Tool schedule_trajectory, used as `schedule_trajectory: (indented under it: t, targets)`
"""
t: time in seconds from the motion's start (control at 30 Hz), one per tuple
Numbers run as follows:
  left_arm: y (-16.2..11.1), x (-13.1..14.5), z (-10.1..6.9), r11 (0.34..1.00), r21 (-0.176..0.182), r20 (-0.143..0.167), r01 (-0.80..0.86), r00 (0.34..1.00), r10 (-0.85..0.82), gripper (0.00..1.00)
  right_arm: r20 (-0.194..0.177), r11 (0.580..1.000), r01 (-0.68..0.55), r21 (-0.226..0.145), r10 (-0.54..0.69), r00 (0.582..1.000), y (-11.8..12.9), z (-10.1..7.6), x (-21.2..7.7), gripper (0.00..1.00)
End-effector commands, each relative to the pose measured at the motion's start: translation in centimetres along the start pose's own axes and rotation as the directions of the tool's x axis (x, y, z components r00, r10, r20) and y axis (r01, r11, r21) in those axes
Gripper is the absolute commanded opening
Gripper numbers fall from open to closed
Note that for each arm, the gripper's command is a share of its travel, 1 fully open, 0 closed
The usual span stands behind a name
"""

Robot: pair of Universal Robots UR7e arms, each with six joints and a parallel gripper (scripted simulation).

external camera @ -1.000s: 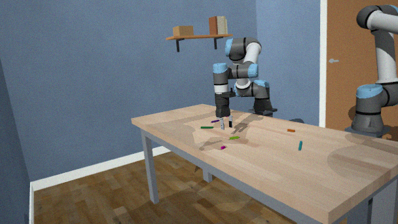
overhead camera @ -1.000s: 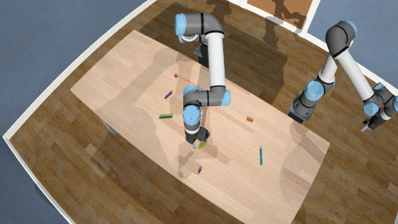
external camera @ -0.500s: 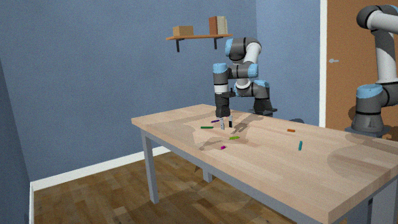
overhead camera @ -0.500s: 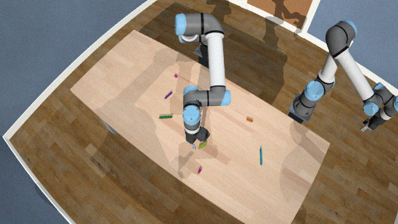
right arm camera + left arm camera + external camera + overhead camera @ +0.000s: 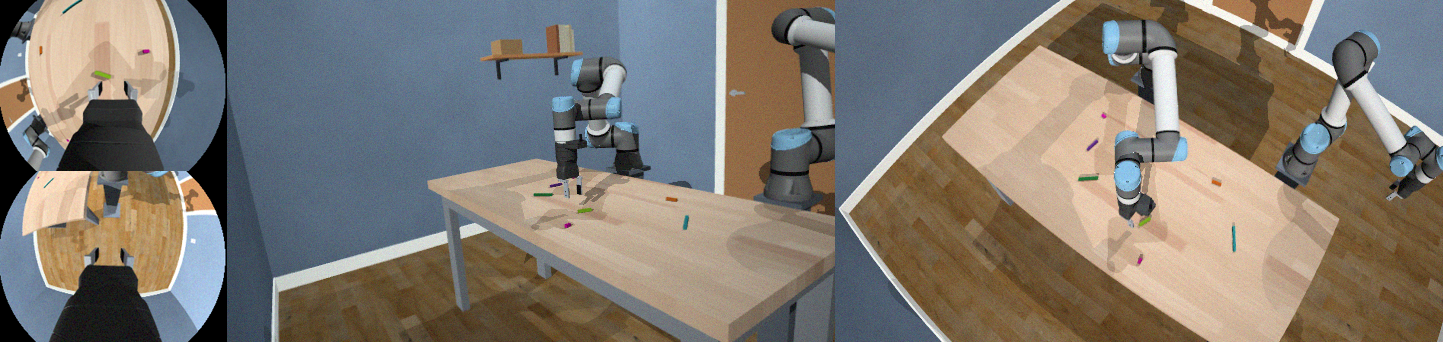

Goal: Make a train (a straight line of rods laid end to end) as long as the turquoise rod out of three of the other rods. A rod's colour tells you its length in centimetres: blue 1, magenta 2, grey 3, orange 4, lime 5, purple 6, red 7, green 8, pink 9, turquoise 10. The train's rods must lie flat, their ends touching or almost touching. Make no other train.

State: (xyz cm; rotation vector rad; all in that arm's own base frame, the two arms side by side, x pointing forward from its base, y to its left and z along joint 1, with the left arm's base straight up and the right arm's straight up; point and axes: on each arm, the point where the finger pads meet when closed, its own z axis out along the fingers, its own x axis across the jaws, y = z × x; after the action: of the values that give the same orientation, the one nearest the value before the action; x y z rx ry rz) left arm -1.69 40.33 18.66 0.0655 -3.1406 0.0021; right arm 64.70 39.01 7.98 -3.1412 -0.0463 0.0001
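Lime rod (image 5: pixel 1145 221) (image 5: pixel 585 210) (image 5: pixel 103 75) and turquoise rod (image 5: pixel 1234 238) (image 5: pixel 686 222) (image 5: pixel 49 182) (image 5: pixel 72 6) lie well apart on the worktop (image 5: pixel 1195 295) (image 5: pixel 627 255) (image 5: pixel 57 205) (image 5: pixel 126 27); the wide-open right gripper (image 5: pixel 1139 216) (image 5: pixel 573 192) (image 5: pixel 113 85) hovers near the lime one. The left gripper (image 5: pixel 1392 192) (image 5: pixel 110 252), also wide, is over the floor.

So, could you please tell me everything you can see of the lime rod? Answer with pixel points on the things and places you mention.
The lime rod (image 5: pixel 1144 221) (image 5: pixel 585 210) (image 5: pixel 103 75) is a short, slim, straight bar, yellow-green all over, plain and seemingly rigid; its material is hard to tell. It lies flat on the wooden table (image 5: pixel 1260 280) (image 5: pixel 627 250) (image 5: pixel 114 42), whole as far as the views show. It is just beyond the open right pincer (image 5: pixel 572 189) (image 5: pixel 113 85), outside its fingers. Only the table touches it; no other rod adjoins either end.
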Motion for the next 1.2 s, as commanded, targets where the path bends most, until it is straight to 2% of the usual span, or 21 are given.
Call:
schedule_trajectory:
  t: [0.0, 0.4, 0.83, 0.9, 1.17]
  targets:
    - [0.0, 0.0, 0.0, 1.000, -0.001, 0.000, 0.000, 1.000, 0.000, 1.00, -0.002, 1.000, -0.007, 0.002, 0.007, 1.000, 0.0, -0.1, 0.1, 1.00]
    - [0.0, 0.0, 0.0, 1.000, -0.001, 0.000, 0.000, 1.000, 0.000, 1.00, -0.002, 0.998, -0.063, 0.002, 0.063, 0.998, 0.2, -0.1, 0.2, 1.00]
    - [0.0, 0.0, 0.0, 1.000, -0.001, 0.000, 0.000, 1.000, 0.000, 1.00, -0.002, 0.968, -0.250, 0.002, 0.250, 0.968, 0.8, -0.1, 0.9, 1.00]
    - [0.0, 0.0, 0.0, 1.000, -0.001, 0.000, 0.000, 1.000, 0.000, 1.00, -0.002, 0.968, -0.250, 0.002, 0.250, 0.968, 0.8, -0.1, 0.9, 1.00]
    - [0.0, 0.0, 0.0, 1.000, -0.001, 0.000, 0.000, 1.000, 0.000, 1.00, -0.001, 0.903, -0.430, 0.002, 0.430, 0.903, 1.5, -0.1, 1.4, 1.00]
